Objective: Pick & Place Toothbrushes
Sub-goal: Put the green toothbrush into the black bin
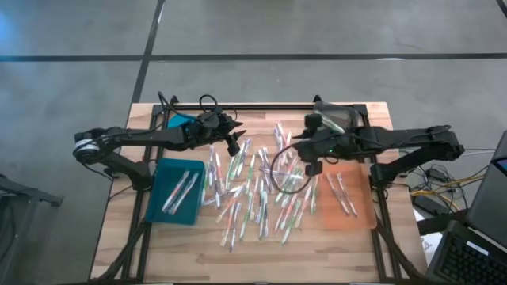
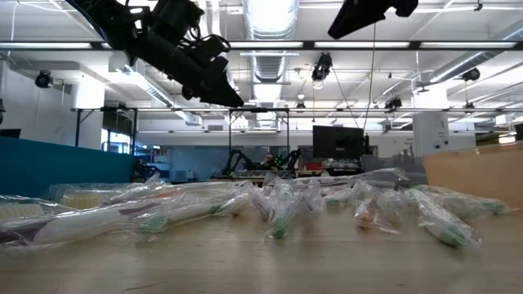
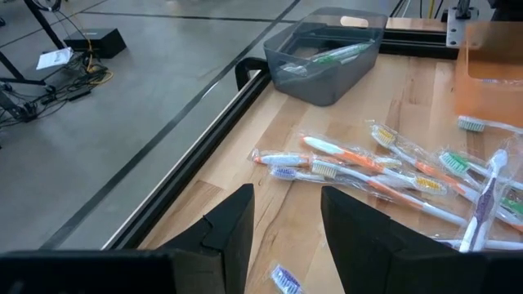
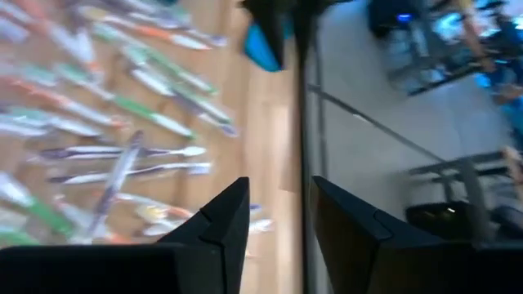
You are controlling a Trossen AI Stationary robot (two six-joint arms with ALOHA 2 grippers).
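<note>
Several wrapped toothbrushes [image 1: 255, 194] lie in a loose heap on the middle of the wooden table, and they also show in the low view [image 2: 278, 211]. My left gripper [image 1: 235, 146] hovers open above the heap's far left part, its fingers [image 3: 237, 224] with nothing between them. My right gripper [image 1: 307, 144] hangs open above the heap's far right part, with nothing between its fingers [image 4: 229, 220]. Both are well clear of the table in the low view, the left gripper [image 2: 214, 85] lower than the right gripper [image 2: 368, 18].
A teal tray [image 1: 162, 207] at the left and an orange tray [image 1: 363, 215] at the right each hold a few toothbrushes. A grey bin [image 3: 327, 61] stands at the far right corner, and a blue box [image 1: 182, 122] at the far left. Black cables loop over the heap.
</note>
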